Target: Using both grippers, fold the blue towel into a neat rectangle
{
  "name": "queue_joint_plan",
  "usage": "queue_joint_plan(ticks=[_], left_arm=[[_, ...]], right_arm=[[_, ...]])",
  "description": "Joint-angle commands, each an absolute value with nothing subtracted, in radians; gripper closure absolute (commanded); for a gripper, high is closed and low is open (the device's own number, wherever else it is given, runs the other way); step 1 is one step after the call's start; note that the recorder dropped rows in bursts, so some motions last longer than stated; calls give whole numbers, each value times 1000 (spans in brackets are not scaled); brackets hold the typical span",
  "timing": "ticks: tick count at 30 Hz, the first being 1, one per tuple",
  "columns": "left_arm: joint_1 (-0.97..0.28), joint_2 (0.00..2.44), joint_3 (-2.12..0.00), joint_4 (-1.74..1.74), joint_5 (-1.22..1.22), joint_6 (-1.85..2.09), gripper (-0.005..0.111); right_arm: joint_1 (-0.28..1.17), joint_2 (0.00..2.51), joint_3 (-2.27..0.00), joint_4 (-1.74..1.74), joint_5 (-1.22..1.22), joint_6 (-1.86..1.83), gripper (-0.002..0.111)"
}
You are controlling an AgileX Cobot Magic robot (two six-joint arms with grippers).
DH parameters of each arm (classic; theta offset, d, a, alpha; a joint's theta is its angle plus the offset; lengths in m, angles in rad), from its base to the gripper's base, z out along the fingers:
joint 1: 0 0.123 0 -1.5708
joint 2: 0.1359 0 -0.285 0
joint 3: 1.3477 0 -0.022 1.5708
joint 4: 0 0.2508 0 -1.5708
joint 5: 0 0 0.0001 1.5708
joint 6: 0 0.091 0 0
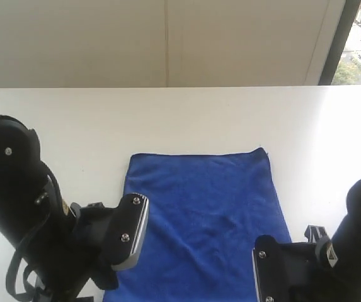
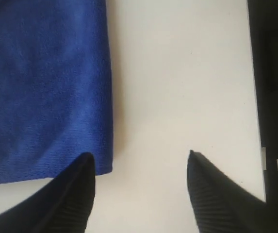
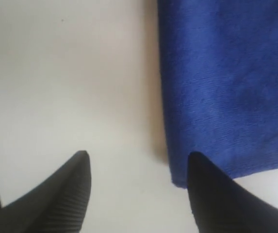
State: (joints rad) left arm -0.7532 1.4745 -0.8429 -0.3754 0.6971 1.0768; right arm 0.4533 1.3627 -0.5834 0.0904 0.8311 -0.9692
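Towel (image 1: 205, 214) lying flat on worktop (image 1: 73, 119). Left tool (image 2: 139, 160) standing apart at 7 o'clock corner; right tool (image 3: 138, 160) standing apart at 5 o'clock corner.

The soft terry towel (image 1: 205, 220) is showing a deep, even royal blue, with a fine woven grain running across it in the wrist views. The smooth flat worktop (image 1: 167, 119) is reading plain white, shading to warm cream close up. The left pincer (image 2: 141, 162) and the right pincer (image 3: 136, 162) are showing matt black, their narrow fingers (image 2: 75, 199) carrying fine ribbed lines. The flat plate (image 1: 130, 233) on the black left arm (image 1: 16, 176) is showing a pale silver rim and silver screws. The far wall panels (image 1: 73, 44) are looking pale beige.
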Motion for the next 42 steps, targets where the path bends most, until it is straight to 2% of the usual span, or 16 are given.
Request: queue_joint_plan(ticks=[1, 9, 31, 37, 40, 42], left_arm=[[-758, 1501, -799, -381, 665, 1075, 45], [-761, 1531, -764, -401, 534, 1080, 45], [-761, 1630, -757, -417, 480, 1165, 45], [-761, 1659, -757, -417, 462, 1165, 45], [-761, 1676, -757, -417, 456, 1165, 51], [-761, 1682, -757, -417, 451, 1165, 52]], right_arm=[[458, 1359, -569, 68, 736, -992, 52], [458, 1380, -569, -22, 720, -960, 52], [458, 1491, -535, -37, 648, -965, 53], [458, 1491, -535, -37, 646, -965, 68], [458, 1491, -535, -37, 646, -965, 78], [458, 1491, -535, -37, 646, -965, 80]])
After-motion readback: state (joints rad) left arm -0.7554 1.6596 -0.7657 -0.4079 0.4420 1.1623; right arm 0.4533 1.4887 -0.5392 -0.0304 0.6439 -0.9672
